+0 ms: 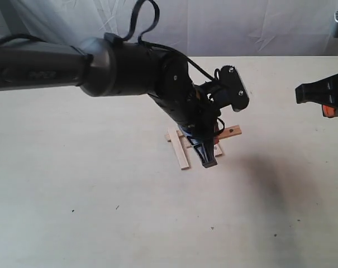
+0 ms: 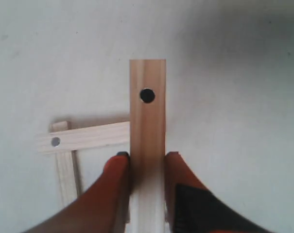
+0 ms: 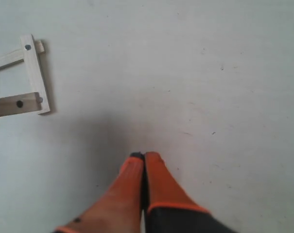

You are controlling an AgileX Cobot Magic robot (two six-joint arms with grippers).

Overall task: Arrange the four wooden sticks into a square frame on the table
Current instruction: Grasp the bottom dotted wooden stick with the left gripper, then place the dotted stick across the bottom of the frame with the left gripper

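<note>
My left gripper is shut on a tan wooden stick with a dark dot near its far end. That stick crosses over the end of a paler dotted stick, which lies on a third stick. In the exterior view the left gripper stands over the part-built frame. The held stick juts out to the right and another stick lies at the left. The right gripper is shut and empty, hovering over the bare table, away from the sticks.
The right arm hangs at the right edge of the exterior view. The left arm reaches in from the left and hides part of the frame. A wrinkled grey-white cloth closes off the back of the table.
</note>
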